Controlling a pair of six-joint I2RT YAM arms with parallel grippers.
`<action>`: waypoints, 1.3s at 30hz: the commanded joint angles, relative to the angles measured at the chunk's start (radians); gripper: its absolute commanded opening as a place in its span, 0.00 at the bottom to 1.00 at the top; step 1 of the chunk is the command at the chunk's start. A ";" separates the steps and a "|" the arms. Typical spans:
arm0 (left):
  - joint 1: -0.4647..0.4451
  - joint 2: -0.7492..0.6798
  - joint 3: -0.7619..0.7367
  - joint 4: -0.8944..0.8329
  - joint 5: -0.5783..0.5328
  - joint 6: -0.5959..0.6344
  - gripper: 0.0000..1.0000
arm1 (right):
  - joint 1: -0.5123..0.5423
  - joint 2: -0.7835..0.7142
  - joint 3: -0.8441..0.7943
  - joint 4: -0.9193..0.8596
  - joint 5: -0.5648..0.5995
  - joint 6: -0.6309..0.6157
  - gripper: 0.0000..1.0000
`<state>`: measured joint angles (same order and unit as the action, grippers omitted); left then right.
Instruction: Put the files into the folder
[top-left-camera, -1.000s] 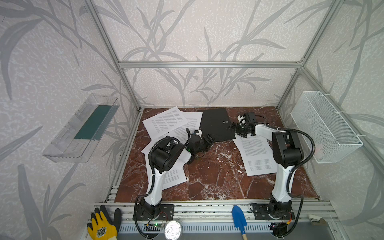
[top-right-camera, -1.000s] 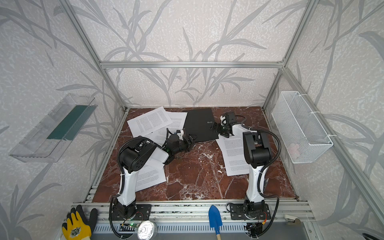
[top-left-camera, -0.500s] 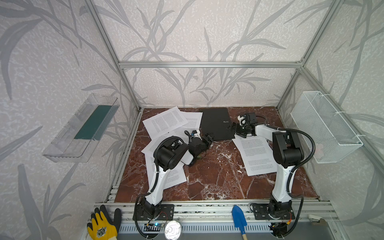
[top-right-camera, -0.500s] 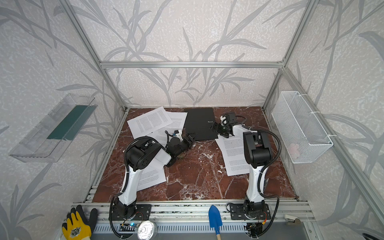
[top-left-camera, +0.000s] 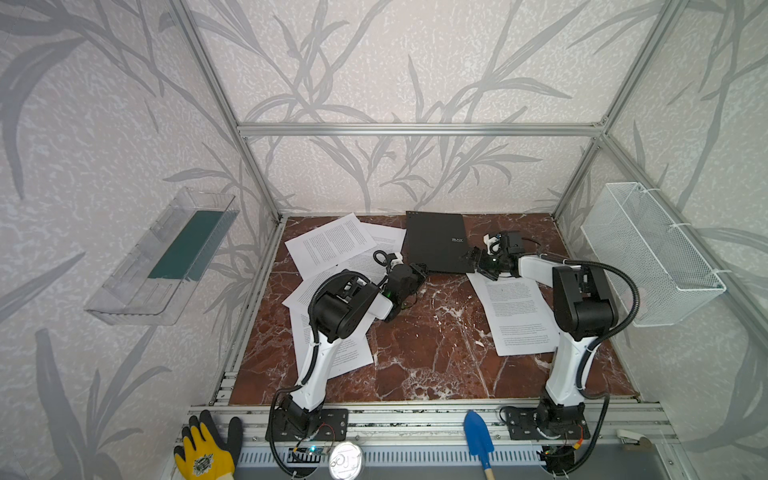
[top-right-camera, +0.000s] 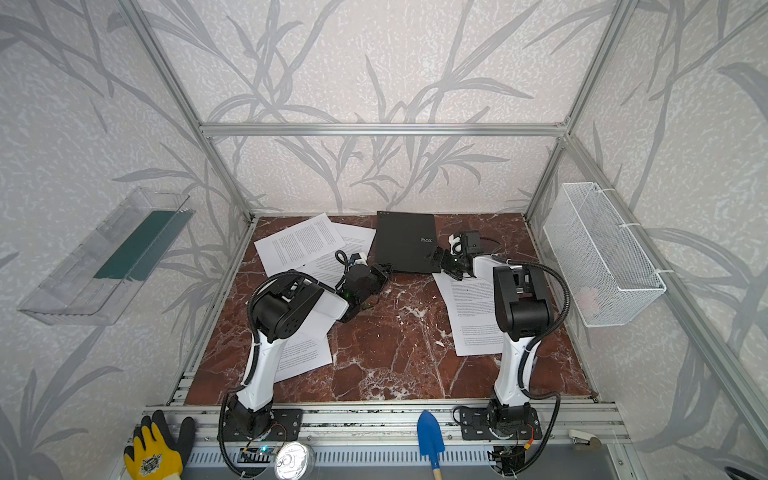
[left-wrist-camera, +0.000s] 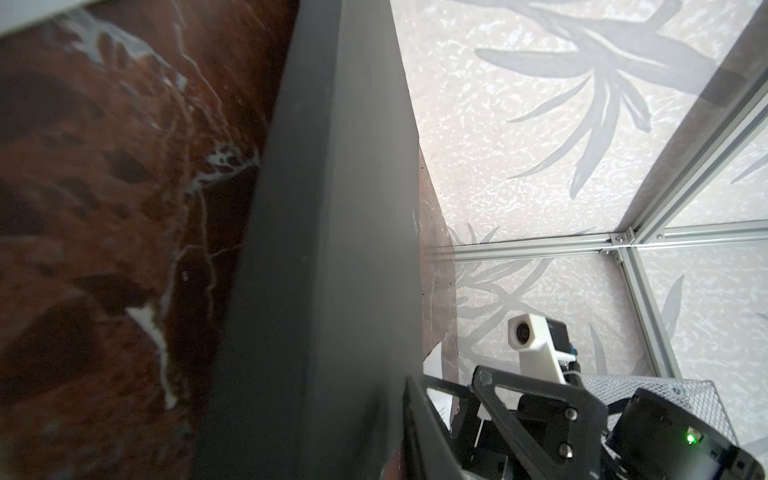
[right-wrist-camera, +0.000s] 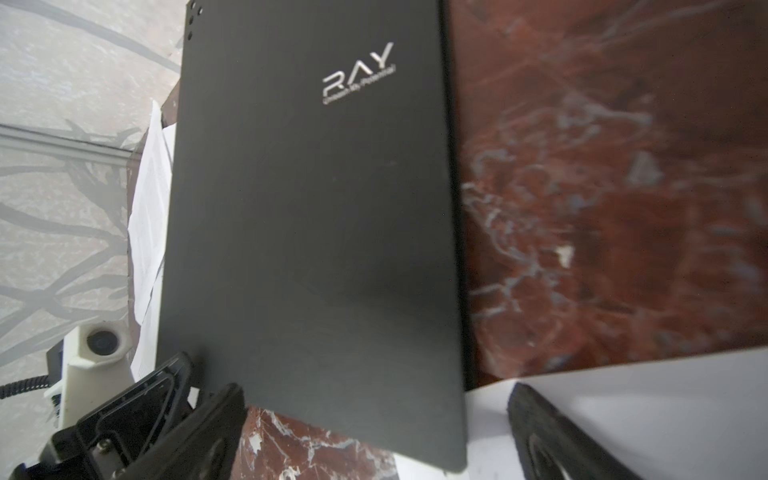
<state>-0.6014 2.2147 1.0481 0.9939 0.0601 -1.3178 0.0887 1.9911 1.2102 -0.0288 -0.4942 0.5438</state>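
Note:
The black folder (top-left-camera: 434, 239) (top-right-camera: 405, 241) lies at the back of the marble table, its "RAY" cover filling the right wrist view (right-wrist-camera: 311, 228). My left gripper (top-left-camera: 420, 271) (left-wrist-camera: 399, 449) is shut on its near left corner. One finger (left-wrist-camera: 419, 428) lies flat on the cover (left-wrist-camera: 332, 270) and the other is hidden behind it. My right gripper (top-left-camera: 471, 258) (right-wrist-camera: 374, 449) stands open around the near right corner, which hangs a little above a sheet. The files are white printed sheets: overlapping ones at the left (top-left-camera: 330, 245), one by the left arm (top-left-camera: 332, 353) and one at the right (top-left-camera: 517, 316).
A clear wall tray holding a dark green panel (top-left-camera: 183, 245) hangs on the left. A white wire basket (top-left-camera: 648, 253) hangs on the right. On the front rail lie a yellow glove (top-left-camera: 203, 453), a tin can (top-left-camera: 345, 459) and a blue trowel (top-left-camera: 478, 436).
My left gripper has slid forward to the folder's near left corner and closed on it. The right gripper has stayed open at the near right corner.

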 joint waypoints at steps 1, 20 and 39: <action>-0.003 -0.073 0.027 -0.009 0.007 -0.006 0.13 | -0.006 -0.074 -0.052 -0.065 0.068 0.011 0.99; 0.014 -0.073 0.055 0.093 0.104 -0.160 0.08 | -0.004 -0.104 0.062 -0.114 -0.066 0.010 0.99; 0.021 -0.042 0.061 0.143 0.139 -0.191 0.08 | -0.022 0.071 0.225 -0.060 -0.217 0.141 0.91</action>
<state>-0.5823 2.1818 1.0897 1.0492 0.1684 -1.4933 0.0795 2.0354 1.3834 -0.1272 -0.6487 0.6373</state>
